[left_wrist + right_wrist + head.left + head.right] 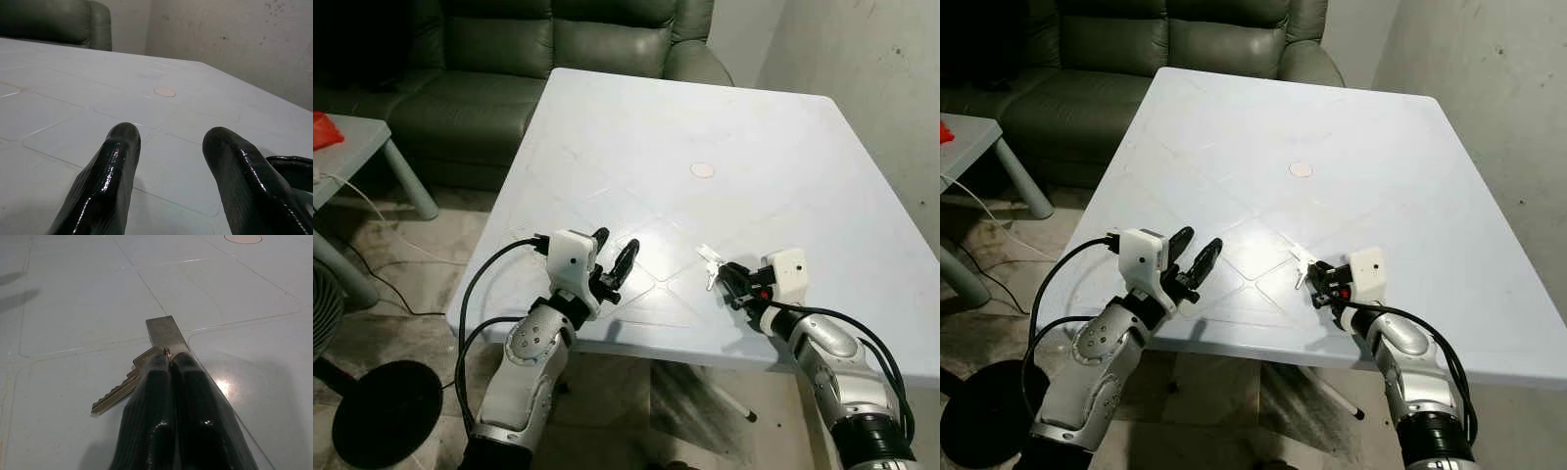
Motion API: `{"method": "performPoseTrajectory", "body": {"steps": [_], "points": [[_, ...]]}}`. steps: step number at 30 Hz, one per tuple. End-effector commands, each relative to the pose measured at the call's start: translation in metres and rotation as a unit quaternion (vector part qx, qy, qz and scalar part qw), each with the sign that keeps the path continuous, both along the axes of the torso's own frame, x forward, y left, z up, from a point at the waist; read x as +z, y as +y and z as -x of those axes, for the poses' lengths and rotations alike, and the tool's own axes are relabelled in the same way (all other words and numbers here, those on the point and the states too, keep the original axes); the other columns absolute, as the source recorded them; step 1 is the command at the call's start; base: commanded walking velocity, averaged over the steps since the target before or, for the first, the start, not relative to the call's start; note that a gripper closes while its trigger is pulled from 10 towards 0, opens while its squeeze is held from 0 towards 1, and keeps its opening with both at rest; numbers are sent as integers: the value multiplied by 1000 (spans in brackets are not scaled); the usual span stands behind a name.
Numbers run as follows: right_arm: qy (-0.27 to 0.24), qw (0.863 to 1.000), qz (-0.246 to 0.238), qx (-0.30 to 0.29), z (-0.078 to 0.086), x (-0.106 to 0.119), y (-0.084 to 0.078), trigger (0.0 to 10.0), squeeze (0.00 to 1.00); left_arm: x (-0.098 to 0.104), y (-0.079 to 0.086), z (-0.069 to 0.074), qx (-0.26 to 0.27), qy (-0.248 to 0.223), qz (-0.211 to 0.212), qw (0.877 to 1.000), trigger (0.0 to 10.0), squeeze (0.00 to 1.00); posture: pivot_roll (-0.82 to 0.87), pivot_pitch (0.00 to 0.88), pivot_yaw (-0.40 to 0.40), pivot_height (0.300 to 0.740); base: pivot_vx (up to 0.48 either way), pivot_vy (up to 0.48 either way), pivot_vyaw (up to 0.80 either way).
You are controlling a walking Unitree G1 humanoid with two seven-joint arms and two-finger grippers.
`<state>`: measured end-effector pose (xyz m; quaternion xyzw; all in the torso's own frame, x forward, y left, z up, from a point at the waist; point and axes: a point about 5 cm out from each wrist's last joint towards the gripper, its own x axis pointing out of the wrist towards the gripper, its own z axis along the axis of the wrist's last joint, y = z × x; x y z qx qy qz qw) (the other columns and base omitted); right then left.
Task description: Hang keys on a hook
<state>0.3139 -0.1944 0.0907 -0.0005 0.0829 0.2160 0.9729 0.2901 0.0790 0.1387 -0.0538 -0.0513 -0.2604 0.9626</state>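
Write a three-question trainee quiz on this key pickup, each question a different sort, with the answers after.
1. True or false: the right gripper is shut on the keys.
2. Which holds nothing? A) left gripper B) right gripper
3. Fill in: the keys lie on the white ___.

Key: 1 true; 2 A, its fingers are apart over bare table; 3 table.

Dim room, sharp frames, glare on table (734, 117)
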Motion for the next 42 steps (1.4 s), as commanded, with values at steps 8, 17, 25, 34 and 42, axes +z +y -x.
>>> {"method": "performPoseTrajectory", "body": {"steps": [8, 17, 25, 34, 42], "points": [[-10, 1000, -7, 1, 0, 5, -3, 0, 0, 4, -1, -3, 2, -7, 0, 1000, 10000, 0, -103, 93, -69, 724, 0, 0, 0], [-95, 981, -167, -35, -10, 46, 5, 10000, 0, 24, 21, -24, 43, -26, 21, 999, 10000, 0, -105, 66, -56, 724, 0, 0, 0], [-146, 957, -240, -72, -11, 79, 6, 10000, 0, 56, 47, -42, 86, -58, 52, 993, 10000, 0, -114, 34, -43, 724, 0, 0, 0], [-83, 990, 60, -95, -9, 54, 5, 10000, 0, 52, 61, -51, 117, -40, 36, 992, 10000, 0, -128, 26, -31, 724, 0, 0, 0], [-86, 929, 350, 85, 5, 74, -15, 10000, 0, 56, 54, -52, 105, -45, 43, 992, 10000, 0, -147, 15, -40, 724, 0, 0, 0]]}}
